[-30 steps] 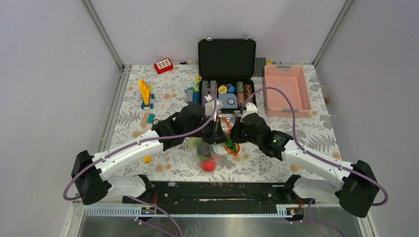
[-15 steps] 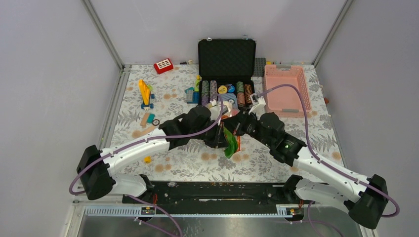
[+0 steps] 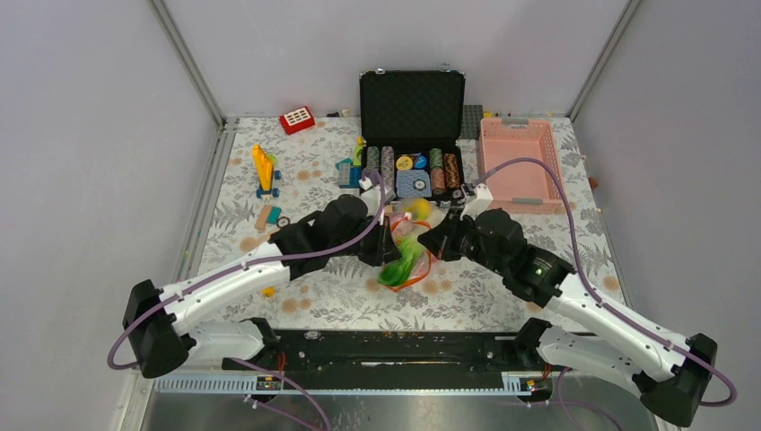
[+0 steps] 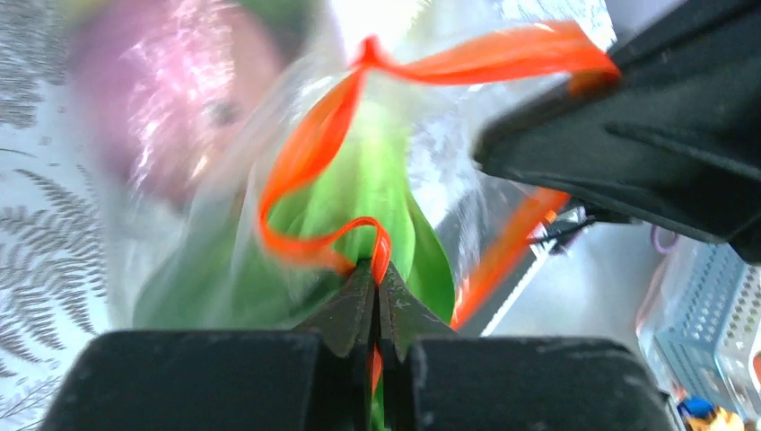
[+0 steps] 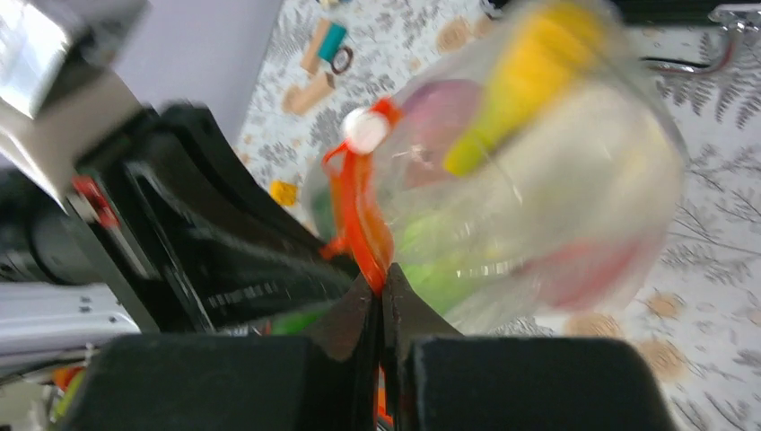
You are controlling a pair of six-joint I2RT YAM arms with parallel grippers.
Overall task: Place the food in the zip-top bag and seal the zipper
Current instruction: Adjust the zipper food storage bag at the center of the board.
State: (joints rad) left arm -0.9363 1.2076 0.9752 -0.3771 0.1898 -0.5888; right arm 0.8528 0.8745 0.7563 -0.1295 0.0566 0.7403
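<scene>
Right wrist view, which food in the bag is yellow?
The banana, long, uppermost in the zip-top bag; the rest are a purple ball, green pieces, a red fruit.

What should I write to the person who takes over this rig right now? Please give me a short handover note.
Left gripper: shut on the thin orange-red zipper strip of the clear floppy zip-top bag.
Right gripper: shut on the same strip, facing the left one.
Bag: held between both grippers; the pictures are blurred.
Done: the yellow toy banana, purple ball and green leafy piece are inside the bag.
Left: the strip looks looped apart, so the mouth seems not yet sealed. Press it closed along its whole width.
</scene>
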